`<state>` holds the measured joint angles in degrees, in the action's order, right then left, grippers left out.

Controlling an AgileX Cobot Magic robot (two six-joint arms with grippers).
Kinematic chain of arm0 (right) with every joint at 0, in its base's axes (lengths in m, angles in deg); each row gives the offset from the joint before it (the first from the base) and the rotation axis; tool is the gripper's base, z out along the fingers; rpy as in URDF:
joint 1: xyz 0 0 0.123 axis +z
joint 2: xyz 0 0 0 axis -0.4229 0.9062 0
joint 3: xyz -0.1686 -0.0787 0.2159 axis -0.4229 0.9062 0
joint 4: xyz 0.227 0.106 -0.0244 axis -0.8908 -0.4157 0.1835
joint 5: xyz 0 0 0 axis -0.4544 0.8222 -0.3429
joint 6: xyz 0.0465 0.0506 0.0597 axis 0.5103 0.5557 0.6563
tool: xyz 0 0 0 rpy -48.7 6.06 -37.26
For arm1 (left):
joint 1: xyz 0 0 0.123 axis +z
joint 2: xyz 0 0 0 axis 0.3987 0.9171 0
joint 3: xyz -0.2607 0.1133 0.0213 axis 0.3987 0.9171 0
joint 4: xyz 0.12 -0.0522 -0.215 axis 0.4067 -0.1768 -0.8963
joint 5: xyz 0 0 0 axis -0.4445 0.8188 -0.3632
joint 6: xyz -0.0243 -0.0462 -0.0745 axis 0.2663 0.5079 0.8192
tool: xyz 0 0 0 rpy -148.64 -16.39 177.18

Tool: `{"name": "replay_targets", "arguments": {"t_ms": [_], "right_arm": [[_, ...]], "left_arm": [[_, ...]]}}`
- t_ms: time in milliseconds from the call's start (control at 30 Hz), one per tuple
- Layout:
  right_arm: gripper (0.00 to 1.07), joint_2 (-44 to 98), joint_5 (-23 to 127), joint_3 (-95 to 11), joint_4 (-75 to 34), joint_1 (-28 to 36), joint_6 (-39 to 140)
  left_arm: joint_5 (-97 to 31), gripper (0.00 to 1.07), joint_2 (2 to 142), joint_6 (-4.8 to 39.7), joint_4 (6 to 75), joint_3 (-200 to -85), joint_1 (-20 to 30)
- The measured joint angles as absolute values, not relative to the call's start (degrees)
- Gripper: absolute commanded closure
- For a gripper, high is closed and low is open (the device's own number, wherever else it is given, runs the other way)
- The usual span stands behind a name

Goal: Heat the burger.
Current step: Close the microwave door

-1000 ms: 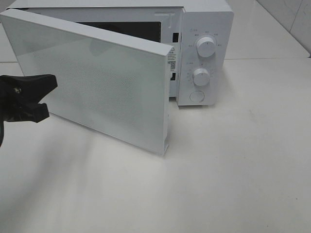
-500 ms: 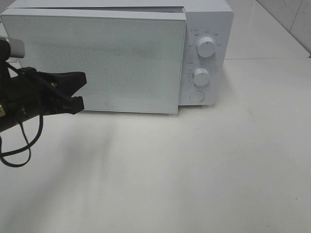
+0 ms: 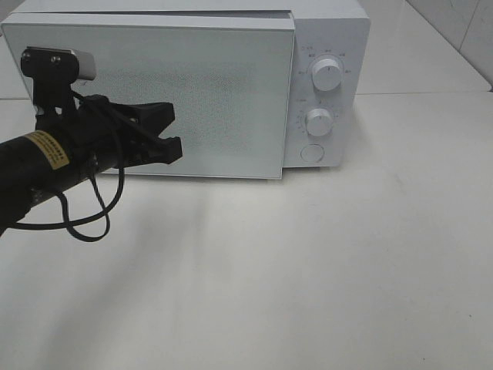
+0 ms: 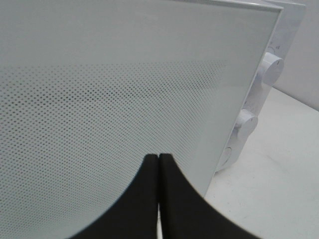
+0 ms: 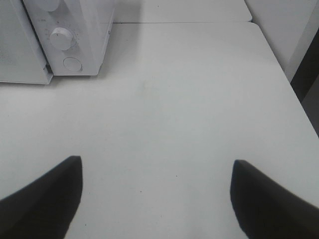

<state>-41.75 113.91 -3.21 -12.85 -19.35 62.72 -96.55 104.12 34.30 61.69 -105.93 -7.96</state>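
The burger shows in no view; the white microwave stands on the counter, its door closed or very nearly so. The left gripper hangs just in front of that door, jaws pressed together on nothing; the right gripper hovers above the counter, jaws wide, holding nothing.

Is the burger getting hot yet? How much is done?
Looks done: the microwave door is nearly shut. No burger shows anywhere, so it may be inside, but I can't tell. In hand: the left tool, closed and empty, is right by the door's front; the right tool hangs open over the table. Probably left: turning the upper knob and lower knob to start heating.
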Motion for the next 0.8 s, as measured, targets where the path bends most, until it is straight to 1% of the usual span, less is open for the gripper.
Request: {"name": "replay_targets", "arguments": {"t_ms": [67, 300, 800], "right_arm": [[0.31, -41.75, 113.91, -3.21, -12.85, -19.35, 62.72], [0.31, -41.75, 113.91, -3.21, -12.85, -19.35, 62.72], [0.31, -41.75, 113.91, -3.21, -12.85, -19.35, 62.72]], "left_arm": [[-96.55, 1.07, 105.43, 33.78, 60.38, -107.70, -9.05], [-94.88, 1.07, 107.90, 31.78, 59.46, -112.23, -10.82], [-92.19, 1.07, 113.06, 31.60, 59.00, -122.66, -11.00]]}}
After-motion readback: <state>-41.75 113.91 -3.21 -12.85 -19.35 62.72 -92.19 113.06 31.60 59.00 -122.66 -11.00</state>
